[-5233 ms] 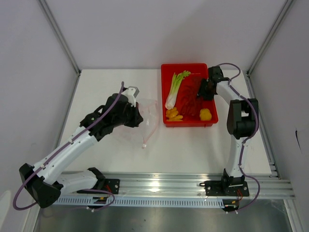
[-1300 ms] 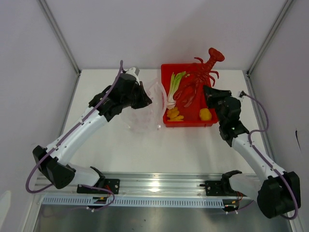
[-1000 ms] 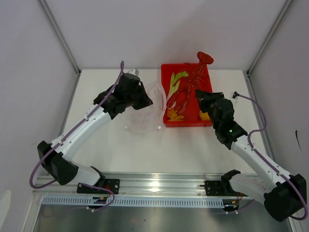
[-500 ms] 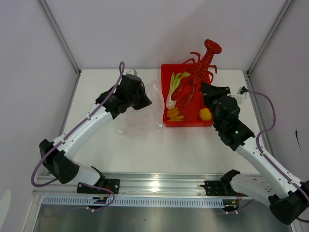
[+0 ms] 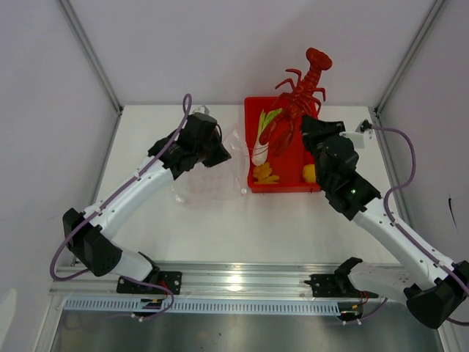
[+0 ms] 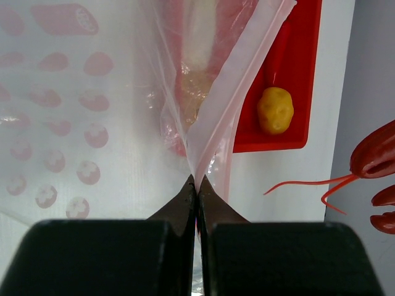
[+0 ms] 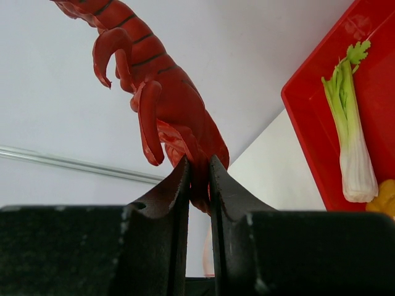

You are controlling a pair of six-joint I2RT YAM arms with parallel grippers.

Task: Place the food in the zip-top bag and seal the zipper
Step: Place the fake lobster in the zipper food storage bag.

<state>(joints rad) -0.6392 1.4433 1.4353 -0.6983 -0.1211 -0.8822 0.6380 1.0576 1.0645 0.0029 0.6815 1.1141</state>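
Note:
My right gripper (image 5: 306,126) is shut on the long red lobster (image 5: 300,95) and holds it in the air above the back of the red tray (image 5: 287,188). In the right wrist view the fingers (image 7: 185,179) pinch the lobster (image 7: 166,92) at its lower end. The green-and-white stalk (image 5: 262,139) and small yellow-orange pieces (image 5: 264,174) lie in the tray. My left gripper (image 5: 222,152) is shut on the mouth edge of the clear dotted zip-top bag (image 5: 209,176), just left of the tray. The left wrist view shows the zipper (image 6: 237,80) rising from my shut gripper (image 6: 196,180).
The tray's left wall (image 5: 248,154) stands right beside the lifted bag mouth. A round yellow piece (image 6: 275,110) sits in the tray's corner. Grey walls and metal posts (image 5: 404,59) enclose the white table. The arm bases are on a rail (image 5: 242,282) at the near edge.
The right arm has lifted the lobster out of the tray and swung it about above it, ending higher and farther back. The left gripper has raised the bag's mouth edge beside the tray.

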